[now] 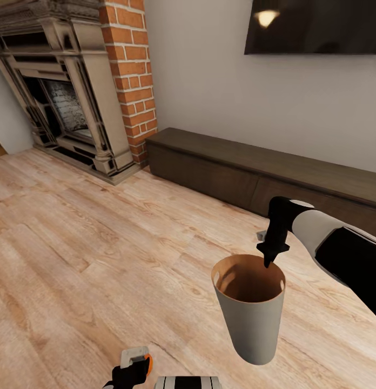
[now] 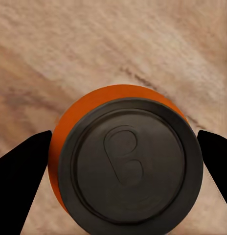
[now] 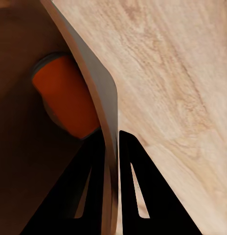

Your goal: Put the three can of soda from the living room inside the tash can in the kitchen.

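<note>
The tash can [image 1: 252,319], pale grey outside and copper-brown inside, hangs upright in front of me over the wood floor. My right gripper [image 1: 268,263] is shut on its far rim. In the right wrist view one finger is inside and one outside the bin wall [image 3: 96,68], with the right gripper [image 3: 111,137] clamped on it. One orange can of soda [image 3: 67,98] lies inside the bin. My left gripper [image 1: 135,368] is low and near my body, shut on a second orange can of soda [image 2: 128,166] with a dark top; its fingers [image 2: 25,166] flank the can.
This is the living room: a red-brick fireplace [image 1: 74,92] at the back left, a long dark low cabinet [image 1: 253,167] along the wall and a wall TV [image 1: 317,27] above it. Light wood floor [image 1: 91,243] spreads open to the left and front.
</note>
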Tool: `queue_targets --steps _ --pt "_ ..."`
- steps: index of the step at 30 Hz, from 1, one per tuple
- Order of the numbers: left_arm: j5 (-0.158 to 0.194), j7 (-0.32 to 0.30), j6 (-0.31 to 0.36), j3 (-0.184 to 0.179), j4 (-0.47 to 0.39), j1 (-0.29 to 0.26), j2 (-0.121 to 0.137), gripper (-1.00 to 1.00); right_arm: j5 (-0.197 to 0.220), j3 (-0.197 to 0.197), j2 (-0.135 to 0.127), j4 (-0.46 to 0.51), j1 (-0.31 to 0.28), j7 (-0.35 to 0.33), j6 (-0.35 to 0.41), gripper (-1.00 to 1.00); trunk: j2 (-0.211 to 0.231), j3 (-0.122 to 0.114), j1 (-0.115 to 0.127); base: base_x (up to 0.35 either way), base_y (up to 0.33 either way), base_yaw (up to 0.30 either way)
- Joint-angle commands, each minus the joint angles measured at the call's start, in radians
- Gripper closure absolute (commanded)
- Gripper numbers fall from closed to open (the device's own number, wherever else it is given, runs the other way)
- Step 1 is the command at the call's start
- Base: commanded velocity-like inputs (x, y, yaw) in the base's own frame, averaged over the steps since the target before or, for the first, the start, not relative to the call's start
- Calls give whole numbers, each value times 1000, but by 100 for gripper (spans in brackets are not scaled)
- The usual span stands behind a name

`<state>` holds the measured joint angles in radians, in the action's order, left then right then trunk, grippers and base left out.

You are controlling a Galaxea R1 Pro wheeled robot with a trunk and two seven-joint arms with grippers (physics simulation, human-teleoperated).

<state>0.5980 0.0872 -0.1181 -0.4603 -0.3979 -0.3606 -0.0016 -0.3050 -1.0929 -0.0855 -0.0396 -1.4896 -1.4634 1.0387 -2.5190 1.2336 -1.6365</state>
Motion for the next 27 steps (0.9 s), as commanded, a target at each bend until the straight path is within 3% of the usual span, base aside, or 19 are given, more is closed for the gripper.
queue_targets --steps 1,27 --pt "0 1 0 1 1 0 0 100 9 11 1 0 0 -8 8 100 0 -4 0 0 0 0" --pt "0 7 5 2 -3 0 0 100 10 9 1 1 -1 -9 8 100 6 -105 12 0 0 0"
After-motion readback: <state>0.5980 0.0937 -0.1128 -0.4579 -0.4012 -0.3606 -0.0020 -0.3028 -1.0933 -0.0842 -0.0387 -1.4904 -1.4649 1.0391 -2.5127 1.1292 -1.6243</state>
